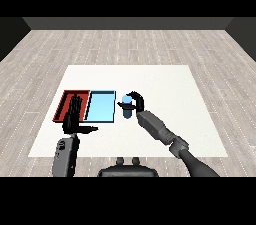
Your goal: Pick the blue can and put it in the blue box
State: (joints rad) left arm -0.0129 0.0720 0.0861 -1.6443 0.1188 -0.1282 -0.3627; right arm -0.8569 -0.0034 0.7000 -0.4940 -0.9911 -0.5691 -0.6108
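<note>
Floor: grey wood planks all round, dark walls at the far end.
Table (150, 76): white, square top, fills the middle of the view.
Red tray (65, 100): near-left part of the table, partly hidden by the left hand.
Blue tray (101, 106): light blue, just right of the red tray, the two side by side and touching or nearly so; nothing seen inside it.
Blue can (127, 106): upright, just right of the blue tray's right edge, outside the tray; cannot tell whether its base touches the table or is slightly lifted.
Right hand (136, 100): at the can, fingers curled round its far and right sides, thumb toward the left side; it has hold of the can.
Right forearm (156, 128): grey, runs from the lower right corner up and left to the hand.
Left hand (73, 117): fingers straight and pointing far, thumb stuck out to the right; holds nothing; lies over the near edge of the red tray, cannot tell if it touches it.
Left forearm (66, 155): grey, comes in from the lower left, at the near edge of the table.
Can vs blue tray: beside it, not in it; close to the right wall.
Hands: well apart, blue tray between them.
</note>
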